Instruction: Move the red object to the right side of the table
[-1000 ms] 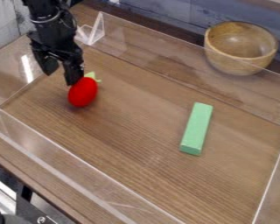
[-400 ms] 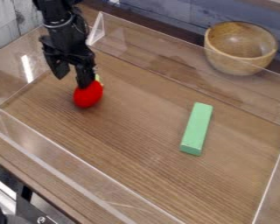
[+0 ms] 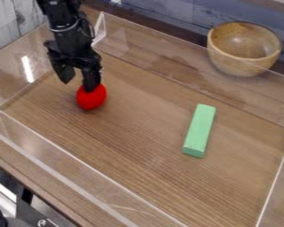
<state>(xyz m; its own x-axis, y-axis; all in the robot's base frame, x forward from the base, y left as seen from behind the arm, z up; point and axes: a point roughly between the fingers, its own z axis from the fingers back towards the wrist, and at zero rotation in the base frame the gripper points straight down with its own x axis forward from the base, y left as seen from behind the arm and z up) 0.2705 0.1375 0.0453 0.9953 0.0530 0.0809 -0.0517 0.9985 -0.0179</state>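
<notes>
Camera view, near to far: red toy fruit [image 3: 91, 97] at abt 10 o'clock from table [image 3: 145, 133] ctr, stem end twd 12, long axis roughly 12–6. Gripper [image 3: 75, 78] just behind it, jaws wide, nothing gripped; prob. set there to nudge or grasp it. Green block [image 3: 199, 130] at 3–4 o'clock, wooden bowl [image 3: 241, 48] at 1, likely just bystanders.

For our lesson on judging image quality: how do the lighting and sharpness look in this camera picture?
In the camera view, no bright glint marks the matte red object; the brown table looks fairly evenly lit; fine detail on the dark claw is soft.
</notes>
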